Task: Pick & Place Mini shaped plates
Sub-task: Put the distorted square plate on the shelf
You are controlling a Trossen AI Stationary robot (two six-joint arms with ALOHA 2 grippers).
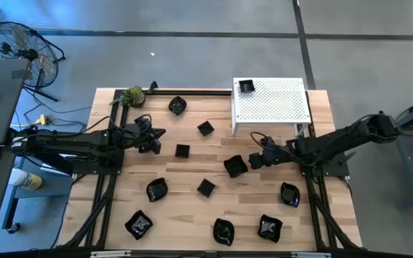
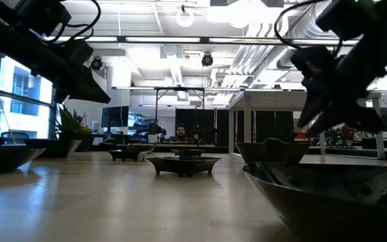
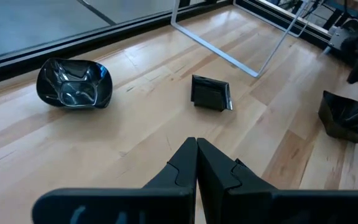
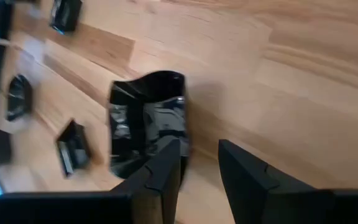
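High view: black plates (image 1: 206, 188) lie scattered across the tabletop, one on the white rack (image 1: 278, 100) at the far edge. Left wrist view alone shows the left gripper (image 3: 197, 155) pressed closed, empty. Right wrist view shows the right gripper (image 4: 199, 163) narrowly parted beside a plate (image 4: 146, 118).

The table (image 1: 192, 179) is pale wood with visible grain and plank seams, smooth with a soft sheen, and just ahead of the right gripper (image 4: 197, 158), whose fingers (image 4: 166, 168) look like matt dark plastic with a gap between them, sits a mini shaped plate (image 4: 148, 121) of glossy black material that throws bright reflections. Ahead of the left gripper (image 3: 196, 163), its matt black fingers pressed together, a rounded plate (image 3: 74, 83) and a square plate (image 3: 211, 93) show the same wet-looking black gloss. Beyond the right gripper stands a white perforated platform (image 1: 272, 100) that looks like matt painted metal.
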